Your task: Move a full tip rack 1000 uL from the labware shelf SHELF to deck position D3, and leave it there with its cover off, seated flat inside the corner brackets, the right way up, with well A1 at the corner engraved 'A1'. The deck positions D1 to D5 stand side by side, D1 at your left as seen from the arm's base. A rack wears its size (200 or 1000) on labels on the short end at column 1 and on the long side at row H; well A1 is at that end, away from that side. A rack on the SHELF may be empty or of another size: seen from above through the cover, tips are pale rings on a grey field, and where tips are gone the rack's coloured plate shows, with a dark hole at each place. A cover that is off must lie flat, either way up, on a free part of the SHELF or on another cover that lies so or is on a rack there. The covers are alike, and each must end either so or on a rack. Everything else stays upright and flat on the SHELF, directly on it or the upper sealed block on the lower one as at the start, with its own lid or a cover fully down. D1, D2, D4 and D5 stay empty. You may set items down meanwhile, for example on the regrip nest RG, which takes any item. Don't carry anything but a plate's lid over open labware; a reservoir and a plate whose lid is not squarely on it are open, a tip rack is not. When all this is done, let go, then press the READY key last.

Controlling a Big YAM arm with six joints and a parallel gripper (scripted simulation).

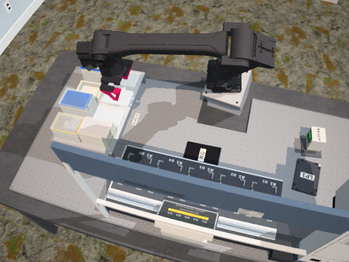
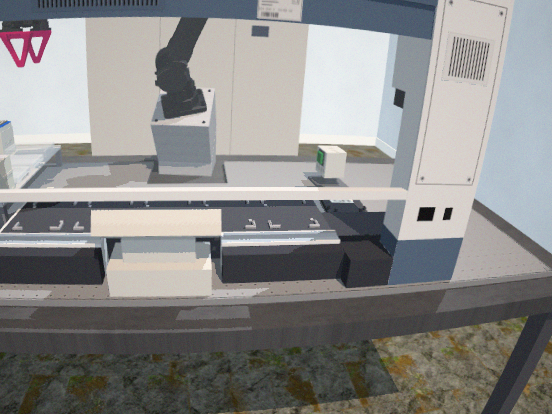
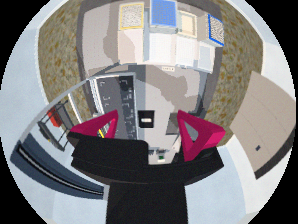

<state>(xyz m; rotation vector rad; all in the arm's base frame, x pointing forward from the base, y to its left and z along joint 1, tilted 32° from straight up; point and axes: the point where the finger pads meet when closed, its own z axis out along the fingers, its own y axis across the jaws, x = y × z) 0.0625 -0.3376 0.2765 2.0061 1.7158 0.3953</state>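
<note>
Gripper (image 1: 114, 85) hangs over SHELF (image 1: 134, 119) at the desk's far-left corner, jaws fully open, empty. Likely target — blue-rimmed rack showing pale rings, far end of SHELF. Confirm the 1000 label first — then descend square over its cover.

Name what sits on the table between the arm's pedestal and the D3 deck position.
The black regrip nest labelled RG sits between the pedestal and D3, by the deck strip; the top view shows it.
</note>
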